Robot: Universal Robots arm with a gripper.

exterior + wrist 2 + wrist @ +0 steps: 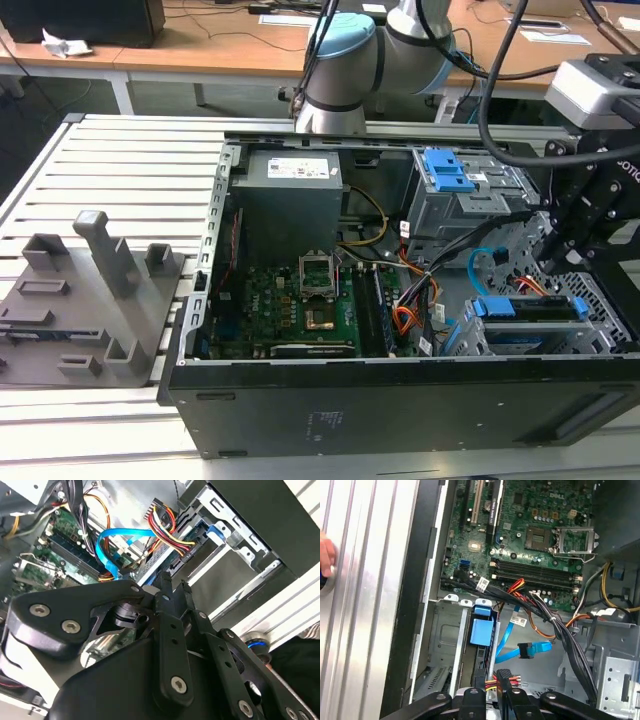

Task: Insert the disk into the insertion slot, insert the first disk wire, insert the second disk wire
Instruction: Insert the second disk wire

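The disk [530, 310], silver in a bright blue caddy [482, 630], sits inside the insertion slot [462, 336], a perforated metal cage at the case's front corner on the exterior view's right. My gripper [556, 255] hangs just over the disk's rear end. In both wrist views its fingers stand close together at the black plug of the first disk wire [181, 555] [503, 672], a red, yellow and black bundle. The plug is up against the disk's edge. The second disk wire [530, 650] [117, 537], light blue, loops free beside it with its plug unattached.
A taller grey cage with a blue latch [445, 170] stands behind the slot. Black and orange cable bundles [555, 625] cross between motherboard [300, 300] and cages. A grey fixture block [90, 290] lies outside the case. A hand [325, 555] rests on the slatted table.
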